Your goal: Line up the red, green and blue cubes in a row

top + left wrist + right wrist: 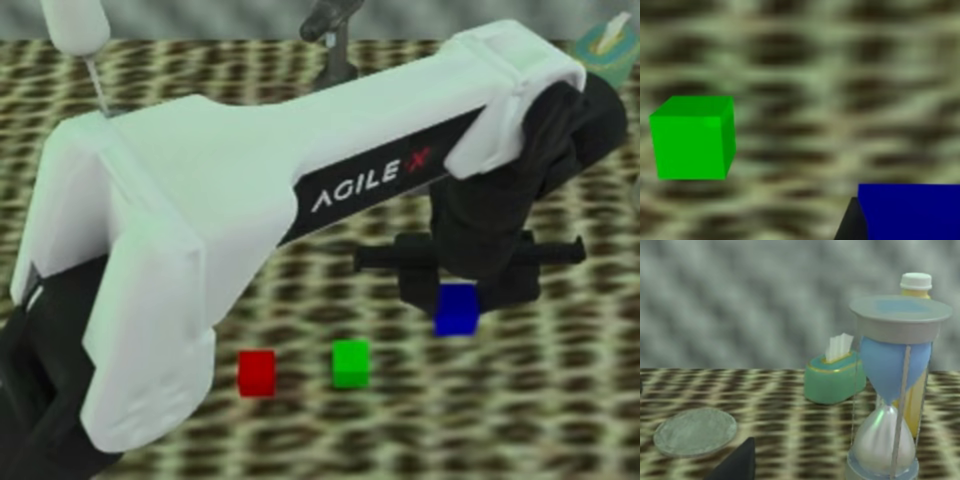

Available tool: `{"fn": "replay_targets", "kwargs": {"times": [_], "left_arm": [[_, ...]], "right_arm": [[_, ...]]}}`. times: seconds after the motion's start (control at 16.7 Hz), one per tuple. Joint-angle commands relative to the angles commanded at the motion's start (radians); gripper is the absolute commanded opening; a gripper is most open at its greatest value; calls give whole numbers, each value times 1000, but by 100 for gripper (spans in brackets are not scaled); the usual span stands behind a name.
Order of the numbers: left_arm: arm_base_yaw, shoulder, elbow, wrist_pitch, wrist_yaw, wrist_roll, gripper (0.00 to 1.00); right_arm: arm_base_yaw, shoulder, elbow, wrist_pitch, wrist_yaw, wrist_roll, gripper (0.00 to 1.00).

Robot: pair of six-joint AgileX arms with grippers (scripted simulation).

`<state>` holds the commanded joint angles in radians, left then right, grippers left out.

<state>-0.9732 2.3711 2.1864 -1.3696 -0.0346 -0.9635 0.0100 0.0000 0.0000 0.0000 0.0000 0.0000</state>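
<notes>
Red cube near, left of centre on desk; green cube just right of it, apart. Blue cube farther right, pinched in left gripper jaws. Tissue box far right corner. Right gripper partly visible, empty.

The table wears a woven brown-and-cream pattern. On it near the front lie the red cube and, just right of it, the green cube. At the far right corner sits a green tissue box; an hourglass and a flat silver disc also rest on it
</notes>
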Motion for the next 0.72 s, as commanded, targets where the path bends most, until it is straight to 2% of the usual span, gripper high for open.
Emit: {"fn": "replay_targets", "kwargs": {"times": [0.42,0.72], "left_arm": [[-7,-1,-9,16,1,-10,0],[-8,15,-157,180,3,-7,0]], "right_arm": [[0,0,0,0,0,0,100],[0,0,0,0,0,0,100]]}}
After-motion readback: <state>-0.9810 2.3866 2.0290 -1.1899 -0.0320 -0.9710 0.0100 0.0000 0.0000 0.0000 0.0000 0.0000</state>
